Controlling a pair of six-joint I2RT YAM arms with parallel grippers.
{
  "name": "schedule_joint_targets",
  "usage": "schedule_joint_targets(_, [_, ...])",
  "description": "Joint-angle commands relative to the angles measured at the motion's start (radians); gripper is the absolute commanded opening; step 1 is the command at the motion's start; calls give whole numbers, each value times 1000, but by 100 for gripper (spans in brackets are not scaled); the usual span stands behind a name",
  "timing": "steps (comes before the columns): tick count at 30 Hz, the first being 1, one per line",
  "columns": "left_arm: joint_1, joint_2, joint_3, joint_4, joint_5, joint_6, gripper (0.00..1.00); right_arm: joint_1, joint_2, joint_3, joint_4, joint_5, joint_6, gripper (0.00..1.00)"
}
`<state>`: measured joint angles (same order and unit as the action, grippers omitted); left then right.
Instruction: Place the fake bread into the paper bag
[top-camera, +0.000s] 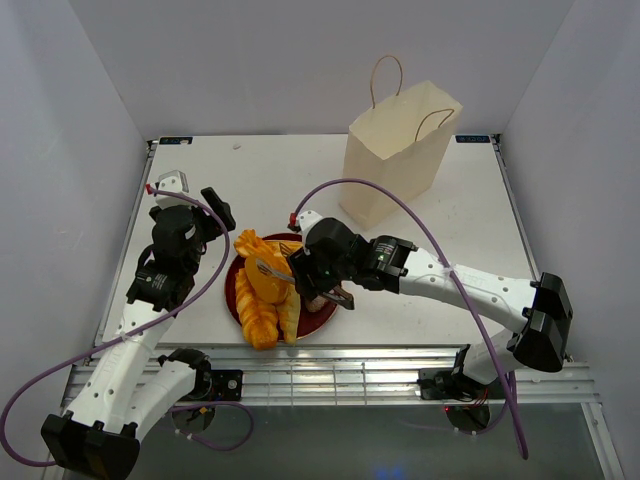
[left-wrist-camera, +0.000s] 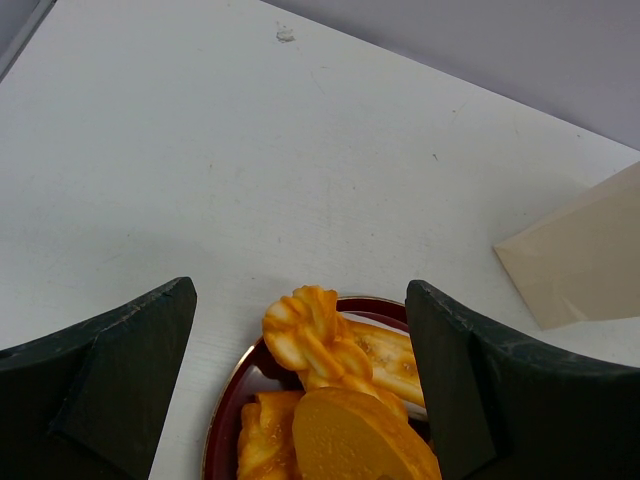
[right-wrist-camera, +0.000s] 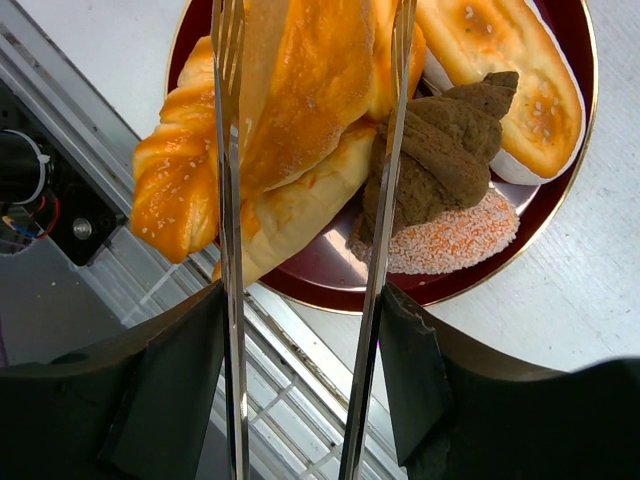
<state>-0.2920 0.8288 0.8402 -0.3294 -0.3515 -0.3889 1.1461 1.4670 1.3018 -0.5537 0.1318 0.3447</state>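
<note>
My right pincer pinches the tongs straddling the fake bread on the plate at the table's near edge. Left pincer is spread. The paper bag stands well apart.

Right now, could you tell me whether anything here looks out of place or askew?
The paper bag stands upright, nothing spilled. Only some of the bread sticks out past the plate rim, the braided loaf toward the near edge of the table.

Fake bread: golden, brown, pinkish pieces heaped on plate. Paper bag: upright, open-topped, behind, apart.
</note>
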Motion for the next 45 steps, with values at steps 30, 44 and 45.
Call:
schedule_joint_targets(30, [-6, -20, -10, 10, 9, 7, 96, 6, -63, 165, -43, 65, 17, 36])
schedule_joint_targets(44, [-4, -23, -13, 12, 0, 5, 96, -37, -126, 349, -161, 253, -36, 37])
schedule_joint_targets(45, [-6, -22, -12, 12, -1, 5, 96, -60, -135, 375, -161, 264, -44, 37])
